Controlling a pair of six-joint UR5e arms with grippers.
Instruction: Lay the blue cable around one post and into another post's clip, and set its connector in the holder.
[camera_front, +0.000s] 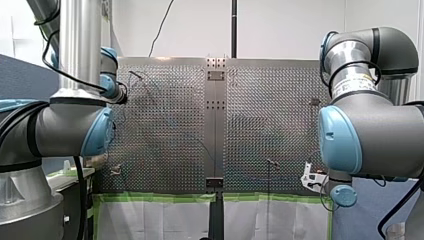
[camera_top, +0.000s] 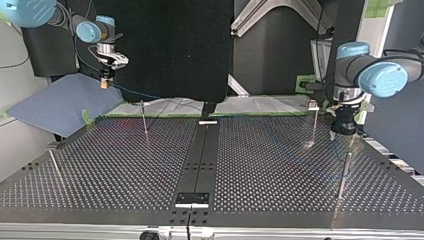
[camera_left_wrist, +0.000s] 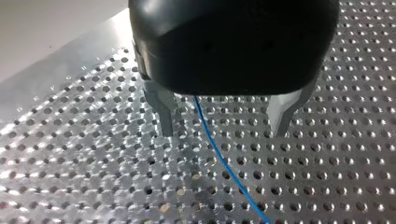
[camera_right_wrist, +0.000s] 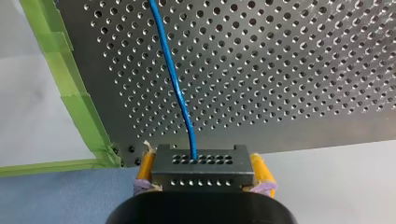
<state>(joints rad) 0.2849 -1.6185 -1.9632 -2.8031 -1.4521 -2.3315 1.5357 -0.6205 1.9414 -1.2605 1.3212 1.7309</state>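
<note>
Okay, the right gripper (camera_right_wrist: 201, 162) is clamped on the black connector (camera_right_wrist: 201, 169), yellow pads (camera_right_wrist: 145, 165) pressing both its sides, and it hangs off the table's (camera_top: 260, 165) edge by the green tape (camera_right_wrist: 77, 100). From the connector the blue cable (camera_right_wrist: 173, 79) runs out across the perforated plate. In the top view that gripper hangs high at the far left corner, above the blue mat.

Over on the other side, the left gripper (camera_left_wrist: 223, 130) hovers low over the table with metal fingers (camera_left_wrist: 163, 114) spread wide and holding nothing. The cable passes between them, nearer one finger than the other, loose on the plate.

By my reading no routing is done yet: the posts (camera_top: 144, 120) stand bare, and I can't pick out the clip or the holder from here.

Now the risks. That cable sits off-centre in the left gripper, so a closing pinch could nudge it aside or catch it at a fingertip only. If the right arm pulls away first, the thin line slides out from between the open fingers. Too much tension and the connector could twist in the pads; too much slack and the cable rides up over a post instead of wrapping it.
</note>
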